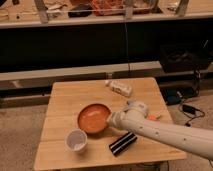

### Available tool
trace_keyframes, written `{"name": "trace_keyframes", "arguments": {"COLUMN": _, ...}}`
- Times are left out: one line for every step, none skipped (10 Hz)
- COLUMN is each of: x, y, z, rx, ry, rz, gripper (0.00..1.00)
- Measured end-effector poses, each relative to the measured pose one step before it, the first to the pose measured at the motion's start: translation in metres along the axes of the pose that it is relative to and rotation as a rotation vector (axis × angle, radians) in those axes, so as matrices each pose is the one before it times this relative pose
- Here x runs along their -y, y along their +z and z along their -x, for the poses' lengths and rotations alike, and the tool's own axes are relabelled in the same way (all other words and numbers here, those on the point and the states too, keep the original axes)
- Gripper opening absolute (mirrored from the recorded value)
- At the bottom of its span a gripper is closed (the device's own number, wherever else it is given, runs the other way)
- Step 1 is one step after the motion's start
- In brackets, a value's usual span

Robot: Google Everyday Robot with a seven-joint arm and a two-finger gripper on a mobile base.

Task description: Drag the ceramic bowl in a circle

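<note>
The ceramic bowl (93,117) is a round, shallow orange-red bowl with a glossy inside. It sits on the wooden table (65,95), left of centre and toward the front. My gripper (113,120) is at the bowl's right rim, at the end of the white arm that comes in from the lower right. The arm hides the contact point. A small white cup (76,140) stands just in front of and left of the bowl.
A black rectangular object (123,143) lies in front of the arm near the table's front edge. A white packet (119,88) lies at the back right. A small orange thing (152,117) shows behind the arm. Shelving stands behind the table.
</note>
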Motion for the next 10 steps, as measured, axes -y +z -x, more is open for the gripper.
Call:
{"name": "trace_keyframes", "arguments": {"x": 0.01192, "y": 0.01097, "z": -0.00613, "rx": 0.00742, "ry": -0.01162, "rz": -0.00678, "gripper": 0.02}}
{"name": "trace_keyframes", "arguments": {"x": 0.0105, "y": 0.01044, "z": -0.00951, "rx": -0.00037, "ry": -0.00274, "rz": -0.0026, "gripper": 0.02}}
{"name": "trace_keyframes", "arguments": {"x": 0.00618, "y": 0.00826, "z": -0.01167, "rx": -0.00926, "ry": 0.00699, "rz": 0.00216, "gripper": 0.02}}
{"name": "trace_keyframes", "arguments": {"x": -0.00044, "y": 0.00234, "z": -0.00754, "rx": -0.01299, "ry": 0.0148, "rz": 0.00474, "gripper": 0.02}}
{"name": "trace_keyframes", "arguments": {"x": -0.00291, "y": 0.00013, "z": -0.00357, "rx": -0.00795, "ry": 0.01091, "rz": 0.00442, "gripper": 0.02}}
{"name": "trace_keyframes", "arguments": {"x": -0.00932, "y": -0.00332, "z": -0.00955, "rx": -0.02127, "ry": 0.02833, "rz": 0.00976, "gripper": 0.02}}
{"name": "trace_keyframes", "arguments": {"x": -0.01322, "y": -0.00544, "z": -0.01119, "rx": -0.01967, "ry": 0.02762, "rz": 0.0104, "gripper": 0.02}}
{"name": "trace_keyframes", "arguments": {"x": -0.01359, "y": -0.00628, "z": -0.01161, "rx": -0.01494, "ry": 0.02527, "rz": 0.00822, "gripper": 0.02}}
{"name": "trace_keyframes", "arguments": {"x": -0.02085, "y": -0.0091, "z": -0.01732, "rx": -0.01522, "ry": 0.03272, "rz": 0.01003, "gripper": 0.02}}
{"name": "trace_keyframes", "arguments": {"x": -0.01719, "y": -0.00805, "z": -0.01439, "rx": -0.00899, "ry": 0.03332, "rz": 0.00629, "gripper": 0.02}}
